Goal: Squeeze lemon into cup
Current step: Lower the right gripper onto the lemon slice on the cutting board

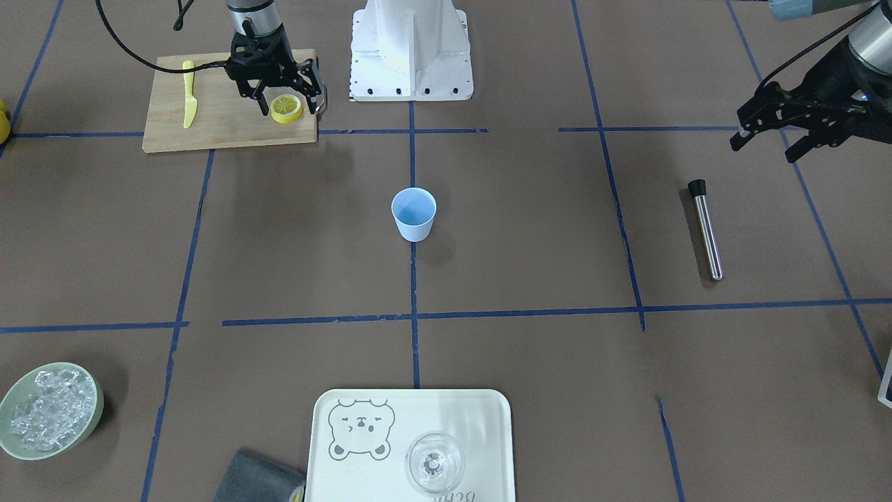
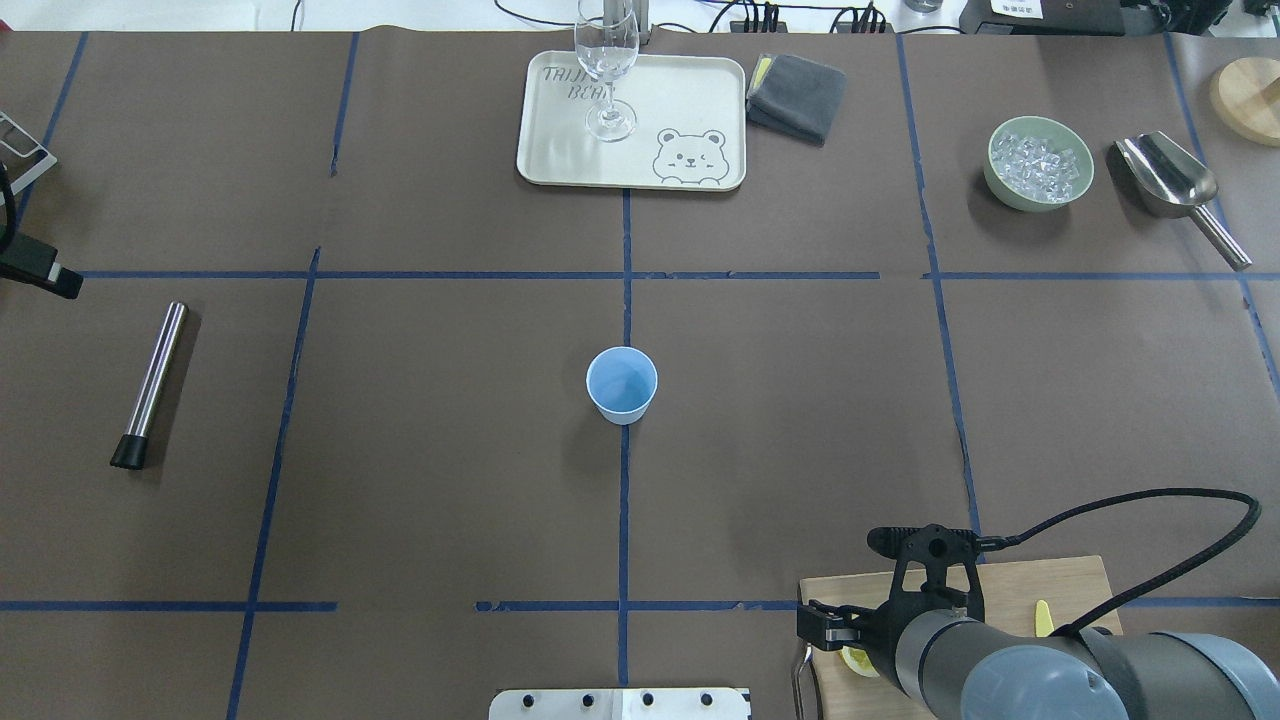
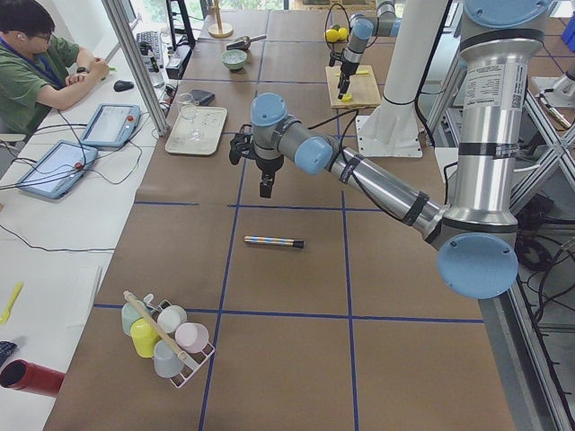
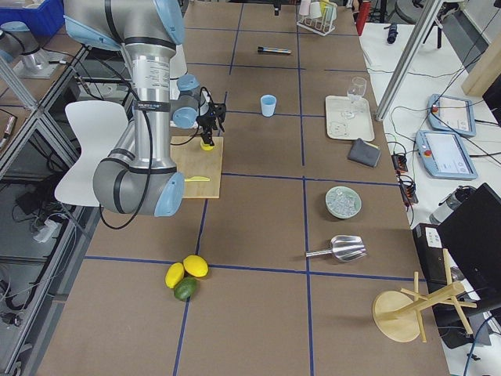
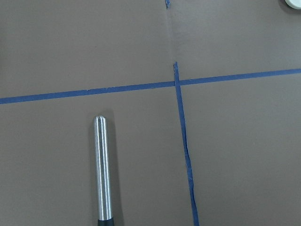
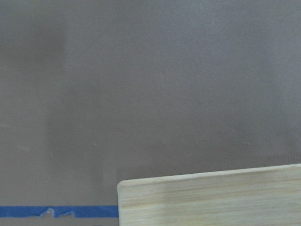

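The lemon [image 1: 286,108], a small yellow piece with a pale cut face, lies on the wooden cutting board [image 1: 209,125]; it also shows in the exterior right view [image 4: 207,144]. My right gripper [image 1: 291,104] is open and low over the board, one finger on each side of the lemon. The light-blue cup [image 1: 414,213] stands upright and alone at the table's middle, also in the overhead view [image 2: 621,385]. My left gripper [image 1: 763,148] is open and empty, held above the table at the far side.
A yellow knife [image 1: 189,94] lies on the board. A metal rod with a black cap [image 1: 706,230] lies under the left gripper. A tray [image 1: 334,474] with a clear glass [image 1: 434,462], a grey cloth [image 2: 797,95], an ice bowl [image 1: 49,411] and a scoop [image 2: 1170,180] line the far edge.
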Motion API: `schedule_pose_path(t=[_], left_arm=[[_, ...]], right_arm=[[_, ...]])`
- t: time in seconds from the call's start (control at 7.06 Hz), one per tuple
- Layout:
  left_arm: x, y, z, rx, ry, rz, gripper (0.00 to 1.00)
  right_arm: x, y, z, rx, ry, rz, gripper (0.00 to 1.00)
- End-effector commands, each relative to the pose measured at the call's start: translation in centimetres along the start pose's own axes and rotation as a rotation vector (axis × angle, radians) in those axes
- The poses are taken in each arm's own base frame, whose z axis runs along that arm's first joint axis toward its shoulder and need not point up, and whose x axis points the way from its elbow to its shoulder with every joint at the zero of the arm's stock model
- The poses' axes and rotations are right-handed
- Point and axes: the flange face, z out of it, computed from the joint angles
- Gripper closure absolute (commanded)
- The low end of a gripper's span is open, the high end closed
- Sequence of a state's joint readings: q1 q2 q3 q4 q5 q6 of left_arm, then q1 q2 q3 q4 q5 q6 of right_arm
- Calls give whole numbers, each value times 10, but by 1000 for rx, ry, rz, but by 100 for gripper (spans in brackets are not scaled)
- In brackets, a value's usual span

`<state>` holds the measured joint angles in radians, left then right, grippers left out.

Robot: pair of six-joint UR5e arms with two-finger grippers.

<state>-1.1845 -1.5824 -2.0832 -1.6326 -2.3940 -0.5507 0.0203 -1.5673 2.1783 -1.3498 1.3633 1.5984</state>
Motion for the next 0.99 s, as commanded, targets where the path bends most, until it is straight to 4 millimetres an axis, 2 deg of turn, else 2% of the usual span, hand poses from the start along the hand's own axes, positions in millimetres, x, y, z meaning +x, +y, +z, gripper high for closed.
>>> schedule_pose_path(t=[0.0,0.85], left_arm=[[0,0,-1,1,0,-1,0],[-2,0,1,-2,1,-3,0]], right_arm=[[4,8,7,-9,17,-10,0],[8,16,17,-32,39,-22,0]])
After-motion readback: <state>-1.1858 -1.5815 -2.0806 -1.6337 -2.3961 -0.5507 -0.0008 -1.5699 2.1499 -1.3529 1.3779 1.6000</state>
